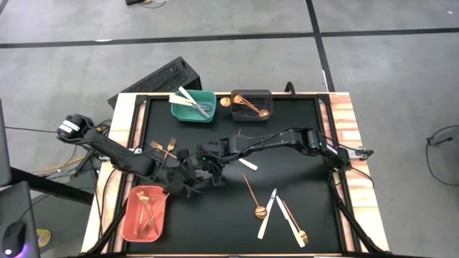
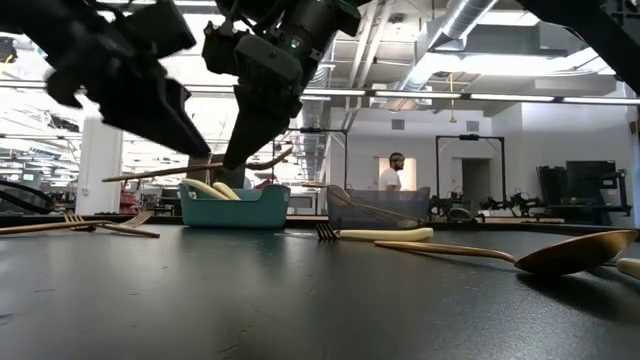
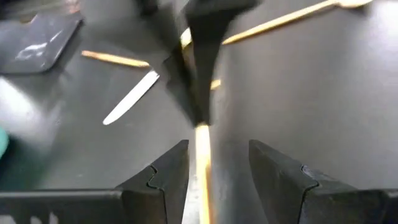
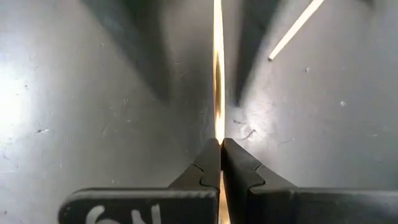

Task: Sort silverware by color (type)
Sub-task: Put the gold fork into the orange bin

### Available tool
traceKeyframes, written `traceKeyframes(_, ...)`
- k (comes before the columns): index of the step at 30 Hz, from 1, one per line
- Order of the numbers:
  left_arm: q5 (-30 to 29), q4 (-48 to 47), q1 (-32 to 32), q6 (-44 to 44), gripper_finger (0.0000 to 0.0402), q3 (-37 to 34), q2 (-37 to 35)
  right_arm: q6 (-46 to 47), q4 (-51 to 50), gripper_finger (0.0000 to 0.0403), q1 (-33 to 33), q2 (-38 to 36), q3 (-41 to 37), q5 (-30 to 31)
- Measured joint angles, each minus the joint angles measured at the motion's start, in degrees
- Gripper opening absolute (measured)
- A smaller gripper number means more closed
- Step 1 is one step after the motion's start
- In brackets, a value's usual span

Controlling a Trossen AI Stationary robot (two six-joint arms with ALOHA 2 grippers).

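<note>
One thin gold utensil (image 4: 218, 93) pinched in right claw (image 4: 221, 163).

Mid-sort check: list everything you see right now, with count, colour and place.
Teal bin: one, far edge, holds white knives.
Dark grey bin: one, beside the teal bin, holds gold utensils.
Salmon bin: one, near left corner, holds gold utensils.
Gold forks: two, left of centre.
Gold spoon: one, right of centre.
White knives: two loose, near right, a gold piece beside them.
Small white piece: one, centre.
Person: one, room behind.
Right claw: shut on a thin gold utensil, table centre.
Left claw: open around the same utensil.
</note>
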Motion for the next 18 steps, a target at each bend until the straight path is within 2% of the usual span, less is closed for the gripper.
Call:
traceKeyframes(7, -0.22, -0.44, 2.78, -0.15, 0.0144, 0.00, 3.26, -0.06, -0.54, 0.0024, 0.14, 0.00, 0.00, -0.02)
traceKeyframes(10, -0.20, -0.27, 3.00, -0.15, 0.0103, 0.00, 3.22, 0.17, -0.68, 0.0026, 0.09, 0.00, 0.01, -0.02)
traceKeyframes(13, 0.28, -0.23, 2.93, -0.27, 0.0029, 0.00, 3.04, 0.22, -0.91, 0.0035, 0.10, 0.00, 0.03, -0.10)
traceKeyframes(18, 0.32, -0.67, 2.93, -4.92, 0.0008, 0.04, 3.04, 0.20, -2.62, 0.0072, -0.41, -0.45, 0.06, 0.02)
